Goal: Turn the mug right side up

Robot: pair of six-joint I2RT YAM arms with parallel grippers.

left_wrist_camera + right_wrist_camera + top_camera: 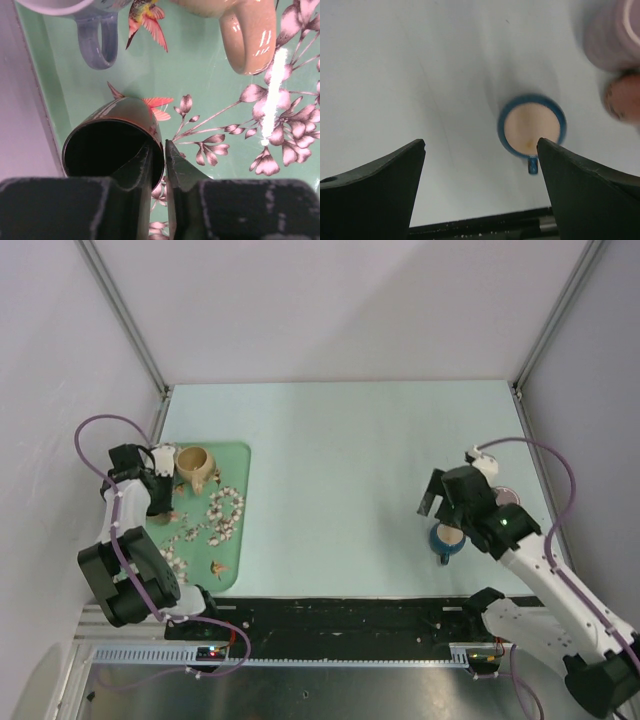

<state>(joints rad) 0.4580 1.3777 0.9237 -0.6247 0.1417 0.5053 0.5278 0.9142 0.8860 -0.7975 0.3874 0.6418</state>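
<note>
1. The table carried a green floral tray at its left side.
2. The right gripper hung wide open above a dark blue mug, well apart from the tray and across the table from it.
3. The left gripper was narrow. Its fingers seemed pinched on the rim wall of a dark glossy cup lying on its side, one finger inside the mouth and one outside.
4. The mug sat at the tray's far end, just beside the left gripper on its inboard side. In the wrist view it lay ahead and to the right of the fingers. The left gripper was by far the nearer.
5. The mug's tan mouth showed to the overhead camera, so its long axis probably ran near upright. Any tilt was hard to judge from that angle.
6. A small grey-blue mug stood ahead and to the left of the fingers.
</note>
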